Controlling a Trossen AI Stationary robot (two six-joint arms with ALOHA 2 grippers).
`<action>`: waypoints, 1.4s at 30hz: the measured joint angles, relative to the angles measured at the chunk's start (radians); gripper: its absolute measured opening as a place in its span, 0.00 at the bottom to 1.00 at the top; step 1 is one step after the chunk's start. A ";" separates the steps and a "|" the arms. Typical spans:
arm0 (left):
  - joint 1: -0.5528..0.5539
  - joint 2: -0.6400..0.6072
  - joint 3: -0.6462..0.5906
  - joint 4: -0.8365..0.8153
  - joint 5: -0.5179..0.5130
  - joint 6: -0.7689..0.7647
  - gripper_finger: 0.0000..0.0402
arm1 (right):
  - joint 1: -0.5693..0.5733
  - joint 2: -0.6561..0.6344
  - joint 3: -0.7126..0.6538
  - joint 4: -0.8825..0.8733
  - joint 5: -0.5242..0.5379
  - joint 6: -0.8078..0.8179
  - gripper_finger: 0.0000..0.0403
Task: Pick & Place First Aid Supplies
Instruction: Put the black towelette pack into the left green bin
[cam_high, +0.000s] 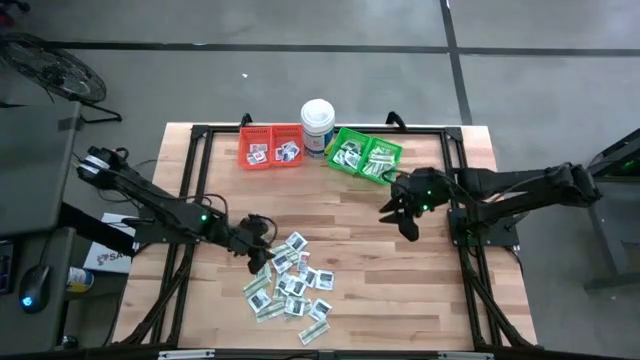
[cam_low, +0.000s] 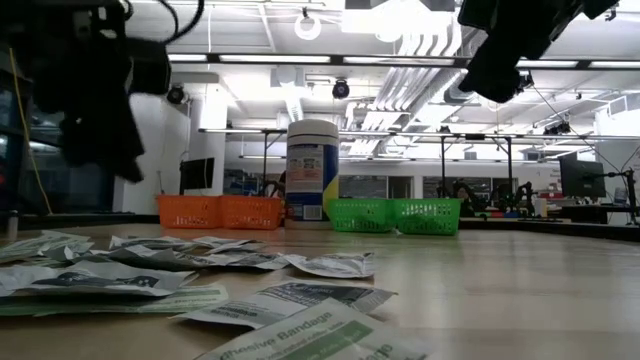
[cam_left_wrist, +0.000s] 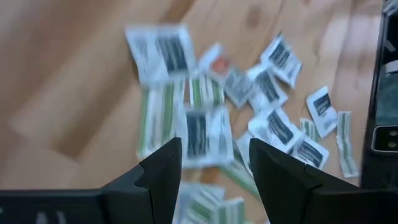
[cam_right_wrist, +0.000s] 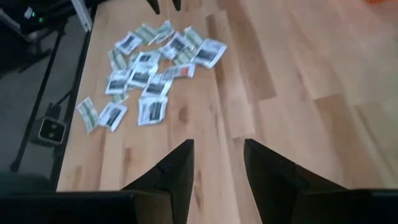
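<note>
The first aid supplies (cam_high: 290, 285) lie as a loose heap of small flat packets, white squares and green-and-white strips, on the wooden table toward its near edge, left of the middle. My left gripper (cam_high: 262, 252) hangs open just above the heap's left side; in its wrist view the packets (cam_left_wrist: 199, 124) show past the open fingers (cam_left_wrist: 214, 165). My right gripper (cam_high: 398, 222) is open above bare wood at the table's right, and its wrist view shows the heap (cam_right_wrist: 149, 68) farther off. Neither gripper has anything between its fingers.
Along the far edge stand a red bin (cam_high: 270, 145) and a green bin (cam_high: 365, 155), each with some packets inside, and a tall white tub (cam_high: 318, 125) stands between them. Bare wood lies between the heap and the bins. A black frame (cam_high: 200, 135) runs around the table.
</note>
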 joint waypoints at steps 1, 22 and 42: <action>0.001 0.017 0.001 -0.001 0.028 -0.048 0.46 | 0.012 0.000 -0.006 0.006 0.007 0.005 0.33; 0.003 0.128 -0.005 -0.009 0.089 -0.422 0.46 | 0.080 0.000 -0.012 0.009 0.084 0.014 0.33; 0.036 0.250 -0.010 0.163 0.127 -0.417 0.46 | 0.079 0.000 -0.012 0.020 0.076 0.014 0.33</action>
